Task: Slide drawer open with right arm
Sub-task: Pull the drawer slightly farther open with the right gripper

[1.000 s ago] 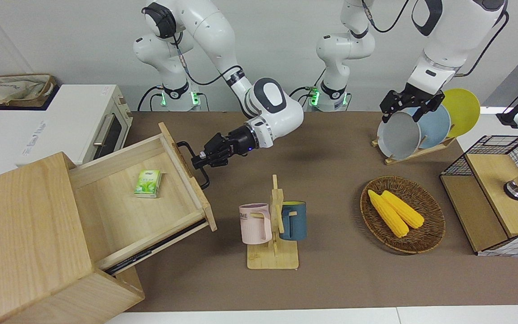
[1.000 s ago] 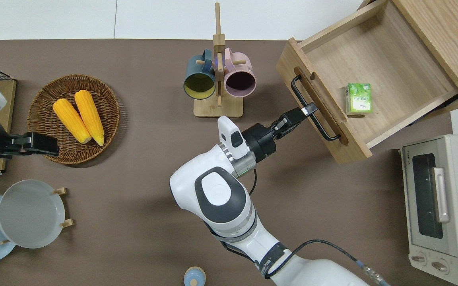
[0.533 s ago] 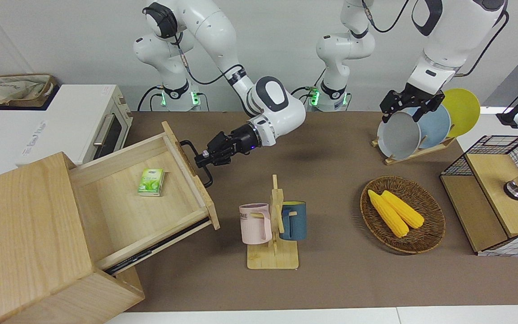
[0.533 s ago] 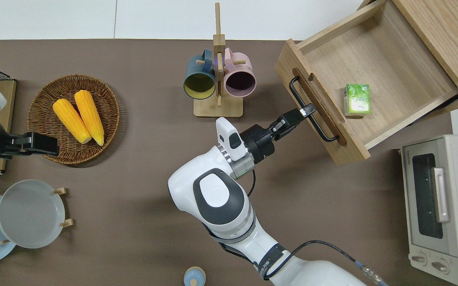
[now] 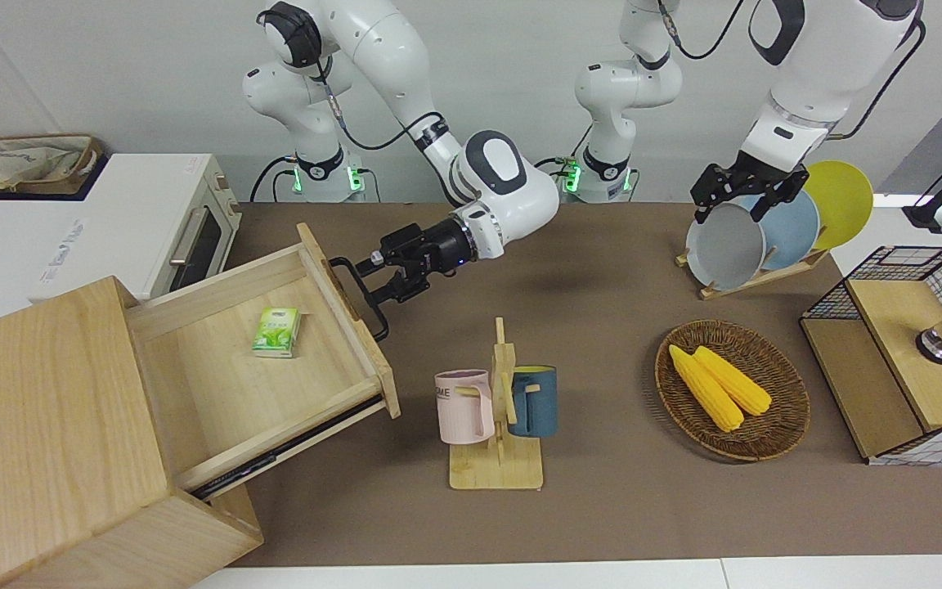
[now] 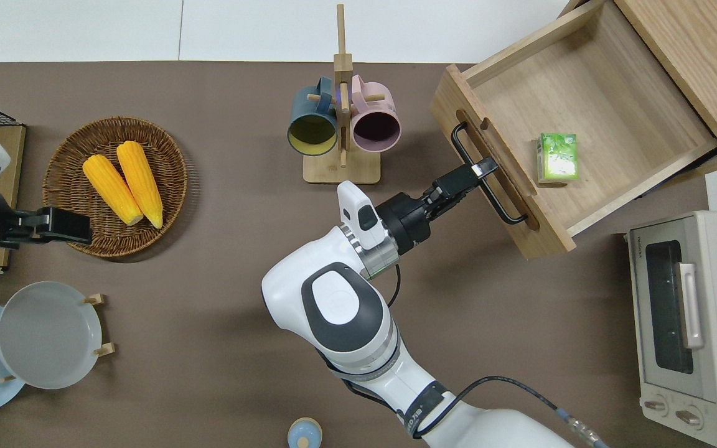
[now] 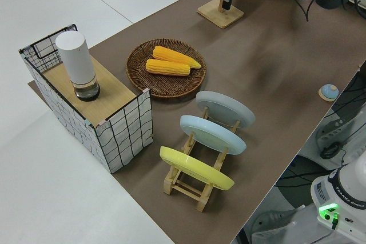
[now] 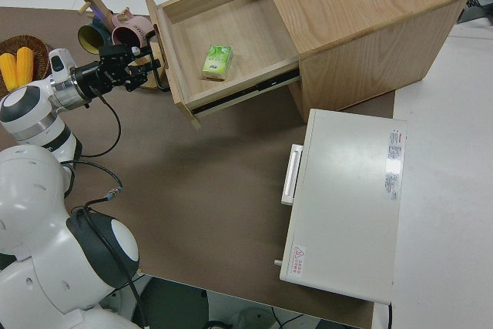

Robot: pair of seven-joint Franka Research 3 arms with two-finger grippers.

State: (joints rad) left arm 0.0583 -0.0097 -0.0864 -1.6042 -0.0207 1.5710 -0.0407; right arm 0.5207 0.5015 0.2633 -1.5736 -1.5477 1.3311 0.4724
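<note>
The wide, shallow light-wood drawer (image 6: 582, 112) sits pulled well out of the big pale wooden cabinet (image 5: 38, 425) in the upper right of the overhead view. It lies at a slant to the table edges. Its front panel and black metal bar handle (image 6: 486, 174) run diagonally down the frame, long axis from upper left to lower right, and the front faces lower left toward the middle of the brown table (image 6: 209, 311).

The white right arm's black two-finger gripper (image 6: 477, 170) is right at that handle, fingers spread, one above the bar and one below it in the front view, not pinching it.

Inside the drawer, a small green carton (image 6: 557, 157) lies flat on the floor near the front panel. The drawer floor around it is bare wood.

Room check: bare brown table shows at centre frame between the drawer front and the wooden mug stand (image 6: 342, 168), with its pink mug (image 6: 375, 126) and dark blue mug (image 6: 312, 127). The drawer's lower corner stands near the white toaster oven (image 6: 688, 323) at the right edge, apart from it.

The left gripper (image 5: 745, 192) is parked; its fingers stand wide open.
</note>
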